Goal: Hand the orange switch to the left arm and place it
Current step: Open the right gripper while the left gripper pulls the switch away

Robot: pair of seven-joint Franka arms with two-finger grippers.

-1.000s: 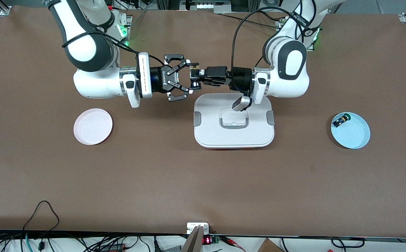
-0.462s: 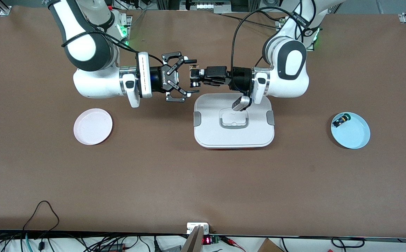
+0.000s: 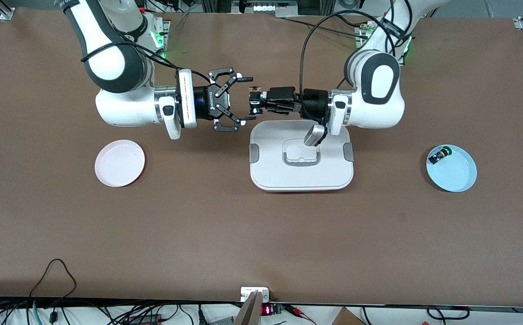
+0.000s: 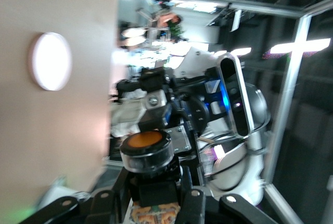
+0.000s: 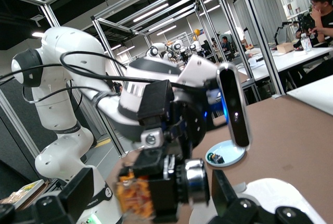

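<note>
Orange switch [image 3: 255, 103] between left gripper [image 3: 257, 102] fingers [image 3: 266, 97]

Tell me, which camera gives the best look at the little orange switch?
The left wrist view: the orange switch fills its middle, orange cap facing the camera, held in the left gripper. In the right wrist view the switch shows side-on between the open right gripper fingers. In the front view it is a tiny speck.

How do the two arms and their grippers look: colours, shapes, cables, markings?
Both arms have rounded white shells with dark grey to black joint sections. A black cable runs along each. The right gripper is black, with open linkage bars and a white ring at the wrist. The left gripper is black and blocky; a silver-grey camera hangs from its wrist.
</note>
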